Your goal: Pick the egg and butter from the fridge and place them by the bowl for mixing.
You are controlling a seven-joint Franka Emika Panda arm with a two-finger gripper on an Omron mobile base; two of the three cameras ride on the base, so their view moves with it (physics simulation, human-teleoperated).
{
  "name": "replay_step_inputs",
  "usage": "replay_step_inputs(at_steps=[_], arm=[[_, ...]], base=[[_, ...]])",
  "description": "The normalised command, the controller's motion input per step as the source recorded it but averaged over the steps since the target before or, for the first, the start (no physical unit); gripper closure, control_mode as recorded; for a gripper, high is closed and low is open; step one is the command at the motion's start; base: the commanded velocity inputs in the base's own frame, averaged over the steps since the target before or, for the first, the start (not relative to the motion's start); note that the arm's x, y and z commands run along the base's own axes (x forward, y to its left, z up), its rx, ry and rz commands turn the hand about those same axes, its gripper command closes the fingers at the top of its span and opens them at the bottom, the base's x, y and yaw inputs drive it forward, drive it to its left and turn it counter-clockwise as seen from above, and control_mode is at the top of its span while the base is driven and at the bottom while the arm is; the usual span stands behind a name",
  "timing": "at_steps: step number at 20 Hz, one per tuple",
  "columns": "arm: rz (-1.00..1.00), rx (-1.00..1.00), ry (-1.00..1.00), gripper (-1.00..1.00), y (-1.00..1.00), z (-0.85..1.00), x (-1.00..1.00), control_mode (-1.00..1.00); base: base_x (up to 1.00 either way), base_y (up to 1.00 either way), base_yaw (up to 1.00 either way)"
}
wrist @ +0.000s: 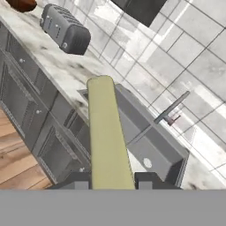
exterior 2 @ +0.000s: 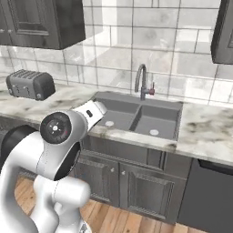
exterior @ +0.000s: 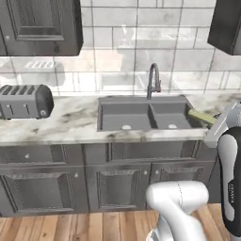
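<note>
My gripper is shut on the butter, a pale yellow-green stick that runs up the middle of the hand view between the two dark fingertips. In the left base view the butter sticks out leftward from my gripper, over the right end of the sink. The bowl, dark reddish-brown, is cut off by the top left corner of the hand view, on the counter beyond the toaster. The egg and the fridge are out of view.
A grey double sink with a faucet is set in the marble counter. The toaster stands at the counter's left. Dark wall cabinets hang above, and dark base cabinets stand below.
</note>
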Motion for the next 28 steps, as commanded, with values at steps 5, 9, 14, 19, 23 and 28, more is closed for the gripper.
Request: replay_step_inputs(at_steps=[5, 9, 14, 19, 23, 28], arm=[[0.0, 0.0, 0.0, 1.0, 0.0, 0.0, 0.0, 1.0], [0.0, 0.0, 0.0, 1.0, 0.0, 0.0, 0.0, 1.0], [0.0, 0.0, 0.0, 1.0, 0.0, 0.0, 0.0, 1.0], [0.0, 0.0, 0.0, 1.0, 0.0, 0.0, 0.0, 1.0], [0.0, 0.0, 0.0, 1.0, 0.0, 0.0, 0.0, 1.0], [0.0, 0.0, 0.0, 1.0, 0.0, 0.0, 0.0, 1.0]], base=[[0.15, 1.0, -0.01], [0.19, 1.0, -0.01], [0.26, 1.0, -0.01], [0.38, 1.0, -0.01], [0.35, 0.72, -0.06], [0.45, 0.34, -0.06]])
